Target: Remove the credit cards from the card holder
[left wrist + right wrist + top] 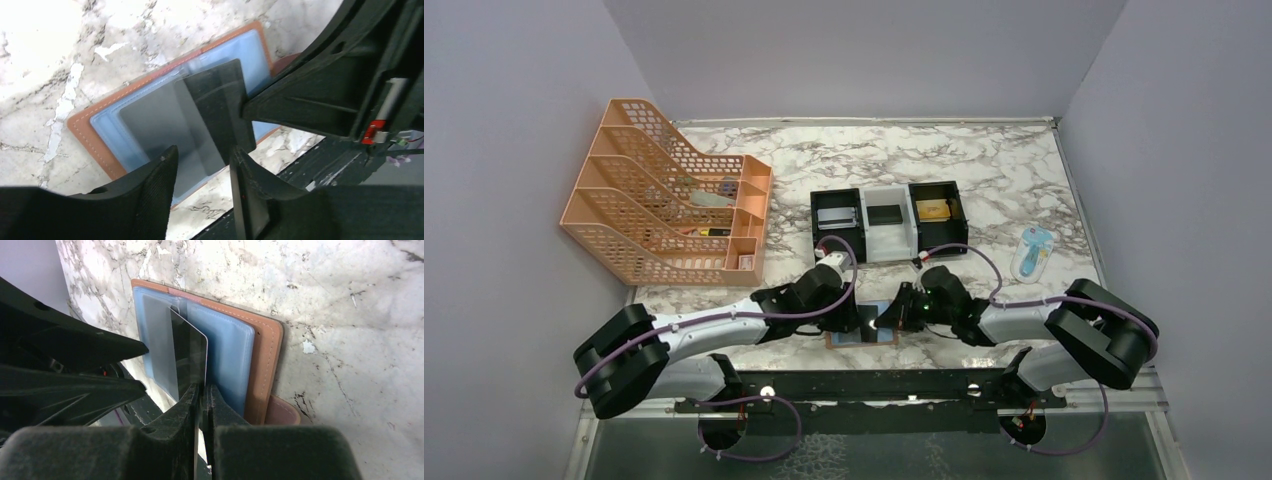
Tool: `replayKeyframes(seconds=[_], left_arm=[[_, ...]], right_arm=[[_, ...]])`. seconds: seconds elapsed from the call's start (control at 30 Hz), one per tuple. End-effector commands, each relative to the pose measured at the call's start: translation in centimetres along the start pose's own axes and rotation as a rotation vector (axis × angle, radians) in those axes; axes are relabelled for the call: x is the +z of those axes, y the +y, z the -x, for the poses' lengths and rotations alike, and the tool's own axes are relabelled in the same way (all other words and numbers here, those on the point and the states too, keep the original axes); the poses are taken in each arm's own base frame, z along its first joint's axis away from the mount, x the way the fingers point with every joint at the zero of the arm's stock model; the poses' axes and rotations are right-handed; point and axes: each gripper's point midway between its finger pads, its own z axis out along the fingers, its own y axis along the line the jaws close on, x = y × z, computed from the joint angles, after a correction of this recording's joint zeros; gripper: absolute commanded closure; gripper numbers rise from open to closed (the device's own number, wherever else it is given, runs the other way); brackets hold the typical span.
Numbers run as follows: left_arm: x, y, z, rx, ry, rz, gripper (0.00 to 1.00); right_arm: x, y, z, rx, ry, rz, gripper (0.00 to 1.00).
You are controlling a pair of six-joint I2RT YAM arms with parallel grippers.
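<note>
The card holder (87, 135) lies open on the marble near the table's front edge (839, 341), tan leather with light-blue lining (227, 345). My right gripper (204, 386) is shut on the near edge of a black credit card (192, 352), which stands tilted up over the holder's middle (220, 110). A greyish see-through pocket lies flat in the lining beside it (157, 340). My left gripper (204, 150) hangs open just above the holder's near edge, nothing between its fingers. The two grippers face each other over the holder (856, 322) (894, 318).
A black-and-white three-compartment tray (889, 222) stands behind the holder. An orange mesh file rack (674, 195) fills the back left. A light-blue packet (1034, 250) lies at the right. The black base rail (874, 385) runs right in front of the holder.
</note>
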Motion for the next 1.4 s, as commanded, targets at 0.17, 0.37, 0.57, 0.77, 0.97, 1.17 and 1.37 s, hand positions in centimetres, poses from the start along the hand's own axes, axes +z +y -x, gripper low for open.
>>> replayKeyframes(seconds=[0.17, 0.37, 0.57, 0.77, 0.97, 1.17, 1.37], left_arm=[[0.8, 1.6, -2.3, -0.013, 0.032, 0.025, 0.65], [1.1, 2.4, -3.1, -0.015, 0.045, 0.056, 0.71], [1.2, 2.8, -3.4, -0.009, 0.053, 0.076, 0.74], [1.3, 2.9, -3.5, -0.007, 0.054, 0.083, 0.76], [1.3, 2.9, -3.4, -0.012, 0.048, 0.087, 0.77], [1.3, 2.8, -3.5, -0.005, 0.053, 0.084, 0.74], [1.3, 1.3, -3.2, 0.064, 0.06, 0.037, 0.67]], right_arm=[[0.4, -1.0, -0.2, 0.026, -0.008, -0.025, 0.82], [0.1, -1.2, 0.1, 0.046, -0.033, -0.033, 0.75], [0.5, -1.6, -0.1, 0.096, -0.04, -0.028, 0.75], [0.8, -1.8, -0.2, 0.098, -0.037, -0.023, 0.81], [0.8, -1.4, -0.4, 0.075, -0.03, 0.01, 0.92], [-0.1, -1.6, -0.1, 0.05, -0.069, 0.01, 0.97], [-0.3, -1.8, -0.2, -0.005, -0.056, -0.001, 0.95]])
